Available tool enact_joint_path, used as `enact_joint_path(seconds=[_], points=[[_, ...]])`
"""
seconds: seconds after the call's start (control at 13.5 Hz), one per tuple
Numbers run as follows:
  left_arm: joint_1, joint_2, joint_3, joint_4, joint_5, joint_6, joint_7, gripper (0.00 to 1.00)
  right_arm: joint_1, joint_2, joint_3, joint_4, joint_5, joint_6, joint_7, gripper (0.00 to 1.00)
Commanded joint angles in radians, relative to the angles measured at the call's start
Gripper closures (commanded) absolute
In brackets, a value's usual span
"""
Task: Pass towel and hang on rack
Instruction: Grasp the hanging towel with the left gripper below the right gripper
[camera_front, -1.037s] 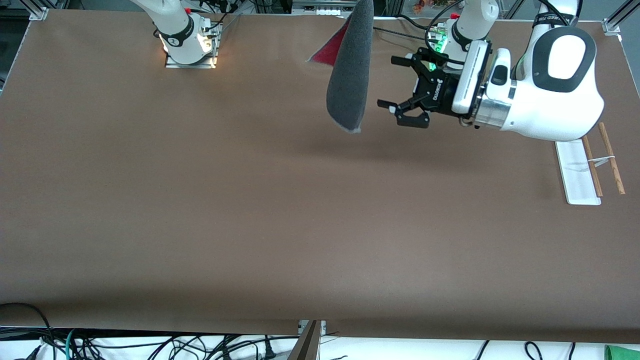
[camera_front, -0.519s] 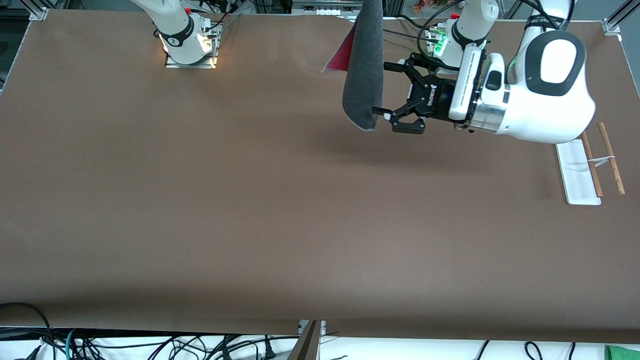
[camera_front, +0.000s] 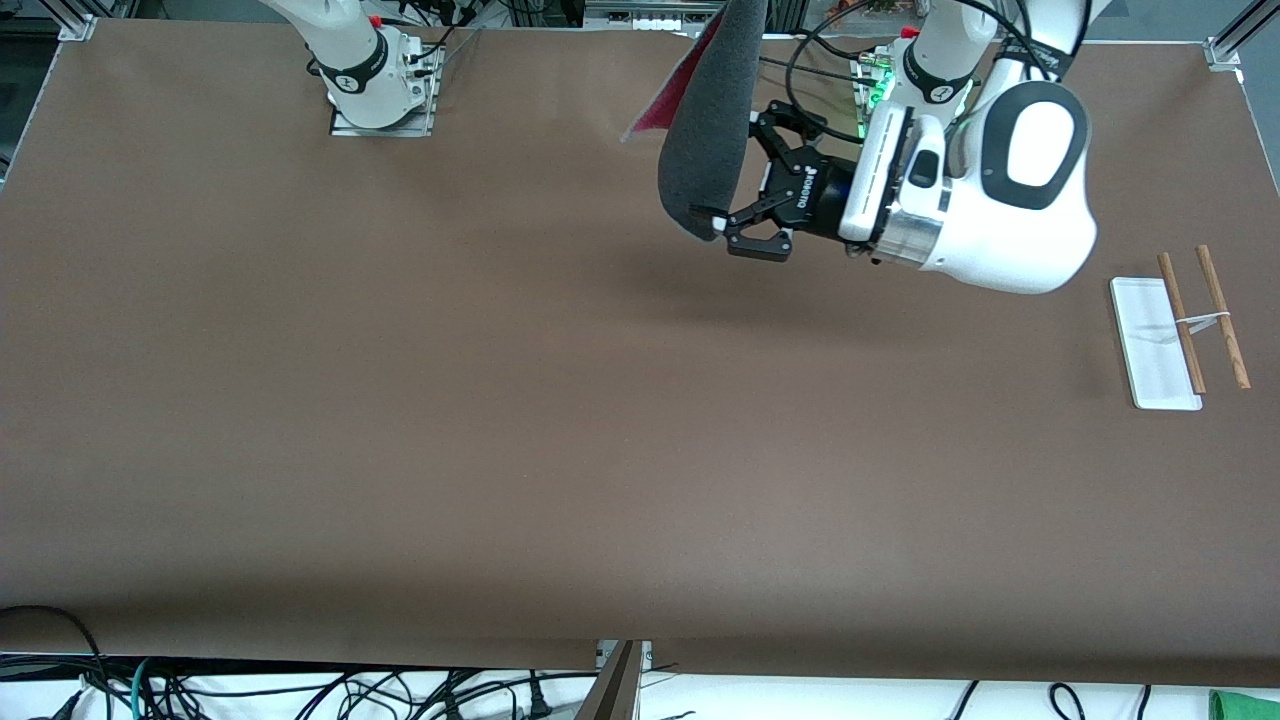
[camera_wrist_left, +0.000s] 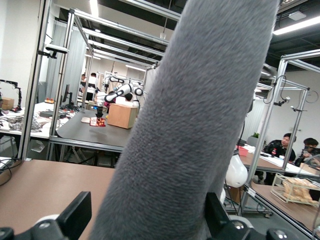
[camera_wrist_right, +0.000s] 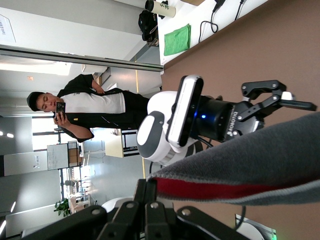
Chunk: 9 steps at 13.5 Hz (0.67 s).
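Left gripper (camera_front: 738, 196), black two-finger type on the white left arm, jaws spread wide, up in the air over the table's middle stretch near the arms' bases. One finger (camera_front: 715, 217) sits at the lower hanging edge of the small square microfibre towel (camera_front: 705, 140), grey face outward, pink-red face showing at one corner; the other finger looks to be on the towel's other face, though the front view does not show it well. In the left wrist view the grey towel (camera_wrist_left: 195, 125) fills the gap between the two fingers, not yet pinched. Right gripper (camera_wrist_right: 150, 212) is clamped tight on the towel's red-and-grey stitched edge (camera_wrist_right: 225, 187), holding it up so it hangs down. The rack (camera_front: 1180, 330), white flat base with two thin brown wooden rods, stands well apart from the left gripper toward the left arm's end of the brown table (camera_front: 400, 400).
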Motion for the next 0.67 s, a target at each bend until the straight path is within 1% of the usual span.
enact_joint_path(seconds=[0.0, 0.07, 0.15, 0.22, 0.3, 0.59], points=[[0.002, -0.005, -0.024, -0.023, -0.04, 0.037, 0.085, 0.0, 0.006, 0.006, 0.004, 0.017, 0.014, 0.011, 0.006, 1.0], [0.004, -0.007, -0.024, -0.025, -0.04, 0.037, 0.106, 0.2, 0.006, 0.008, 0.004, 0.017, 0.014, 0.009, 0.006, 1.0], [0.004, -0.007, -0.024, -0.022, -0.04, 0.037, 0.105, 0.75, 0.006, 0.006, 0.004, 0.017, 0.014, 0.008, 0.006, 1.0], [0.007, -0.005, -0.024, -0.02, -0.04, 0.036, 0.105, 0.97, 0.004, 0.006, 0.004, 0.017, 0.014, 0.008, 0.006, 1.0], [0.014, -0.007, -0.024, -0.017, -0.039, 0.03, 0.1, 1.0, 0.004, 0.006, 0.004, 0.017, 0.014, 0.008, 0.006, 1.0], [0.053, -0.011, -0.023, -0.01, -0.03, -0.025, 0.089, 1.0, 0.004, 0.006, 0.004, 0.017, 0.014, 0.003, 0.006, 1.0]])
